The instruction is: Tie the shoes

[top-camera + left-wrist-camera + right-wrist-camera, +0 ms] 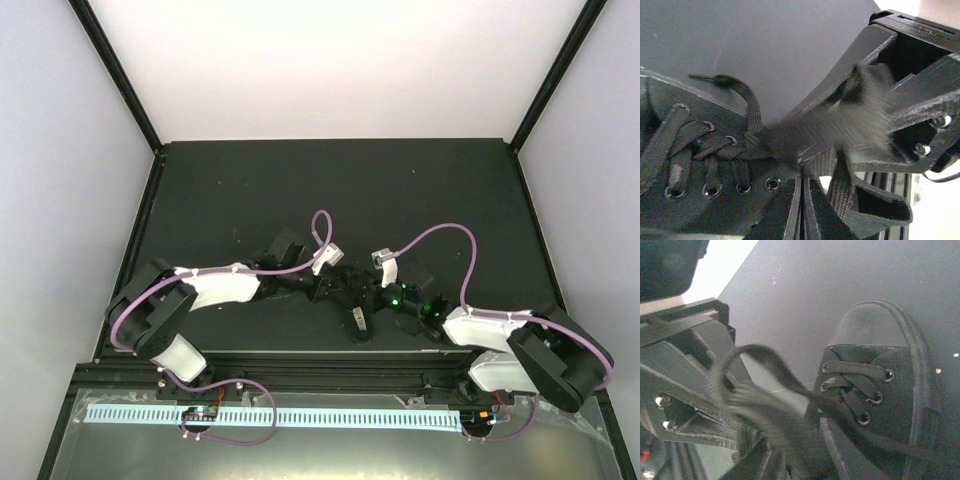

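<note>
The black shoe (890, 405) sat by the middle of the worktop's (250, 190) near edge, with both arms crowded over it. The left fingers (790, 215) were closed on a lace (765, 360), and the right fingers (850, 65) were too. I'd reckon pull the loops apart evenly, low and sideways. Loads of open room toward the far edge and corners.

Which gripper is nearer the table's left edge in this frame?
Left. In the top view the left gripper sits left of the shoe, toward the table's left edge; the right gripper sits right of the shoe, farther from it.
</note>
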Motion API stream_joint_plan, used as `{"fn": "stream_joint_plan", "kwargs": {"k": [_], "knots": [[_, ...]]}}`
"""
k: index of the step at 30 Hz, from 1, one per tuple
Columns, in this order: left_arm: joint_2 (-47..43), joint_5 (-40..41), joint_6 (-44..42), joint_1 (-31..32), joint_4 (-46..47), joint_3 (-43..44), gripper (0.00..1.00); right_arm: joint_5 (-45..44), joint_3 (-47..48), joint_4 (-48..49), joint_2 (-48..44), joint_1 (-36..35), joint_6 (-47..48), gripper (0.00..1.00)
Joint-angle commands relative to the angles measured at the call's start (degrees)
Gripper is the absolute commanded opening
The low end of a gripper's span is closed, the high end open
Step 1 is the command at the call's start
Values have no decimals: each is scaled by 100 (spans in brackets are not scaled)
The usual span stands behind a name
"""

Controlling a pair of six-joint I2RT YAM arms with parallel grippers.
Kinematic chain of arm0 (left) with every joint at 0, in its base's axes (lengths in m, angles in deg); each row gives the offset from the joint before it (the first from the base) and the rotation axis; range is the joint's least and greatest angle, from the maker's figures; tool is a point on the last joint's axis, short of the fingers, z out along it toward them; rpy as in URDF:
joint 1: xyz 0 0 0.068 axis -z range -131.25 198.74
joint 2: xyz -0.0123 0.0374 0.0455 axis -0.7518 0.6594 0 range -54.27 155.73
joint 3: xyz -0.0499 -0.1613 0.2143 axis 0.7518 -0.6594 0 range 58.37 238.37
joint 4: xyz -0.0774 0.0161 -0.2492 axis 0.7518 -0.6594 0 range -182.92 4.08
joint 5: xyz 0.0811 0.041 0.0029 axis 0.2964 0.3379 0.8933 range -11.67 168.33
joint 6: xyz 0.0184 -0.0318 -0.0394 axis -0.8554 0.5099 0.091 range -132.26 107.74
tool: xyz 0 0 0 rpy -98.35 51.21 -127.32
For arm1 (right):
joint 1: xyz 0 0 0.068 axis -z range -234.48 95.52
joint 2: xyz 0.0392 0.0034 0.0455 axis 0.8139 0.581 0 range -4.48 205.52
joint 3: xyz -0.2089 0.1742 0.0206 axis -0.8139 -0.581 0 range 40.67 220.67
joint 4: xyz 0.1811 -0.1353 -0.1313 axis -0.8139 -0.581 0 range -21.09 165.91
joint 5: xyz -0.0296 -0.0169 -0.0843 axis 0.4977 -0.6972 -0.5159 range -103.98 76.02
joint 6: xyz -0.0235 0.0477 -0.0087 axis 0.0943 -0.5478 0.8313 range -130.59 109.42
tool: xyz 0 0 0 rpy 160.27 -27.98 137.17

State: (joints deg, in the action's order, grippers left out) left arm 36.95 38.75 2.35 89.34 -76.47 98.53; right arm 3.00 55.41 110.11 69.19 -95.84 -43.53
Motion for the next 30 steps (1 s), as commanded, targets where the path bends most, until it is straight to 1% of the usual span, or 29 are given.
{"fn": "stream_joint_plan", "kwargs": {"k": [1,4,6,9,11,14,17,22,24,25,30], "knots": [[-625,515,114,10,429,-212,2,-135,-14,-301,-494,14,118,30],[-867,704,113,-3,412,-341,2,-352,-175,-677,-976,15,142,55],[-926,743,89,-8,320,-351,1,-483,-307,-949,-1343,22,131,67],[-984,824,43,-8,187,-351,1,-795,-509,-1399,-2001,21,107,78],[-1081,1009,17,-3,88,-388,2,-1049,-594,-1732,-2505,41,82,83],[-1276,1269,-11,-12,16,-458,2,-1182,-620,-2183,-3299,120,106,88],[-1436,1416,-14,-33,-32,-478,2,-1126,-569,-2538,-3727,155,225,91],[-1694,1707,-19,-58,-186,-482,2,-1073,-429,-3027,-3735,167,450,91],[-1747,1850,-20,-68,-253,-514,1,-1222,-359,-3279,-3634,170,363,90],[-1944,1926,-20,-66,-282,-547,2,-1296,-324,-3373,-3602,178,301,89],[-2149,2148,-37,-137,-471,-666,1,-831,-228,-3352,-3837,174,12,89]]}}
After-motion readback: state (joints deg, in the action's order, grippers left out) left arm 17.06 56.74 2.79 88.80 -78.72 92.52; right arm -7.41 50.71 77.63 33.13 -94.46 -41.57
